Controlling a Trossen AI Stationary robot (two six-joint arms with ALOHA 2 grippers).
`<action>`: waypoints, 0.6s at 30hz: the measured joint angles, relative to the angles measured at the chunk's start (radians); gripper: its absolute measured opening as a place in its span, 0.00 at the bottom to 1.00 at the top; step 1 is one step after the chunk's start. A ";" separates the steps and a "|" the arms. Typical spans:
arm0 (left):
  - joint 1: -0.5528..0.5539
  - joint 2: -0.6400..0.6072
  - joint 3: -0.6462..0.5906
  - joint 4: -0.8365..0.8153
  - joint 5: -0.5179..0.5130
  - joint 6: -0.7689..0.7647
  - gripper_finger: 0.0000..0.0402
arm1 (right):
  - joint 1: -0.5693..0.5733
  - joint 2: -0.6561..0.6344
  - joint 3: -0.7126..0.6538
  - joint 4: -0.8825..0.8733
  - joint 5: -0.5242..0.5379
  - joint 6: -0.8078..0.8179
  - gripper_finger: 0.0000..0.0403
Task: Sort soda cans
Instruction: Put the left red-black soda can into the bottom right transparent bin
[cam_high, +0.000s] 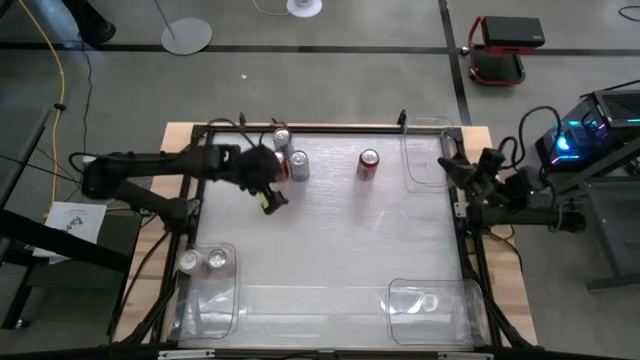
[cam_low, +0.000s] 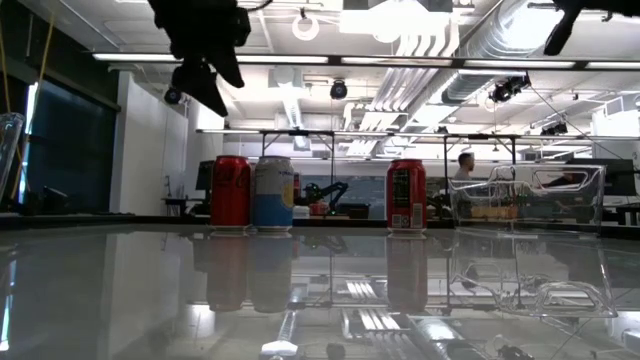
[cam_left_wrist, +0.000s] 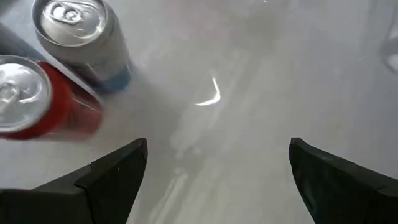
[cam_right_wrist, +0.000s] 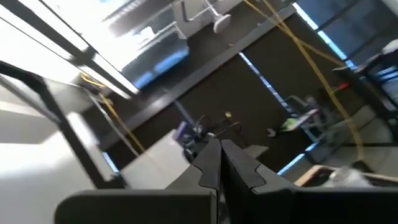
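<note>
The left gripper (cam_high: 270, 195) hangs above the white table (cam_high: 330, 240) with its two dark fingers (cam_left_wrist: 115, 177) spread wide and nothing between them, just beside a cluster of cans at the far left: a red-bodied metal can (cam_high: 280, 165), a silver-bodied metal can with a blue band (cam_high: 299, 166) touching it, and a third silver-topped can (cam_high: 281, 138) behind them. That open stance beside the pair suggests it is lining up to straddle one can, probably the next to be sorted. A lone red can (cam_high: 368, 164) stands well apart to the right. Two silver-topped cans (cam_high: 203, 261) already sit in the clear plastic bin (cam_high: 225, 300) at the near left corner, so sorting seems about a third done. The right gripper (cam_high: 462, 172) waits at the table's right edge by another clear bin (cam_high: 425, 160), its fingers pressed together, holding nothing.
</note>
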 joint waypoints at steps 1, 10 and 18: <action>0.022 -0.005 0.000 -0.002 0.006 0.052 0.91 | 0.000 0.021 0.022 -0.006 0.010 -0.018 0.00; 0.147 -0.003 0.000 -0.031 -0.093 0.434 0.91 | 0.000 0.223 0.127 -0.008 0.045 -0.088 0.00; 0.307 -0.002 -0.049 0.019 -0.078 0.481 0.91 | 0.000 0.356 0.139 0.032 0.045 -0.086 0.00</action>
